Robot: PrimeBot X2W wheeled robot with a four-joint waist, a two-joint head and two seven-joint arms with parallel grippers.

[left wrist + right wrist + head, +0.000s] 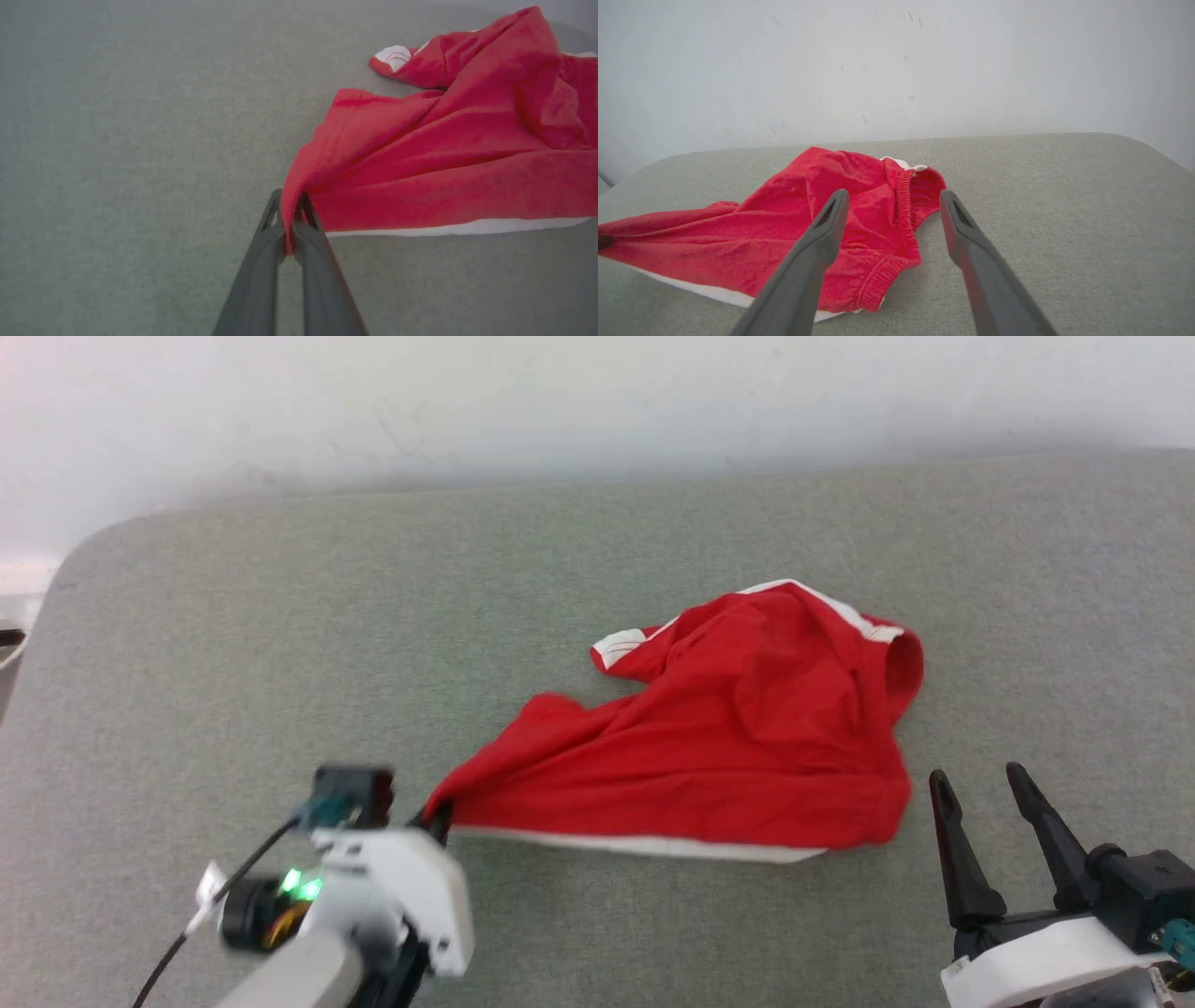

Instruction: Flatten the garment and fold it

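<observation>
Left pincer (289,200), bottom centre of its wrist view, pinches a corner of the garment (444,154). Right pincer (977,773), lower right, stands wide beside it.

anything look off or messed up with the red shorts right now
The garment is far from flat: it lies bunched and creased on the grey surface, one corner drawn out to a point where the left gripper pinches it. The right gripper is open beside it. No tear shows.
</observation>
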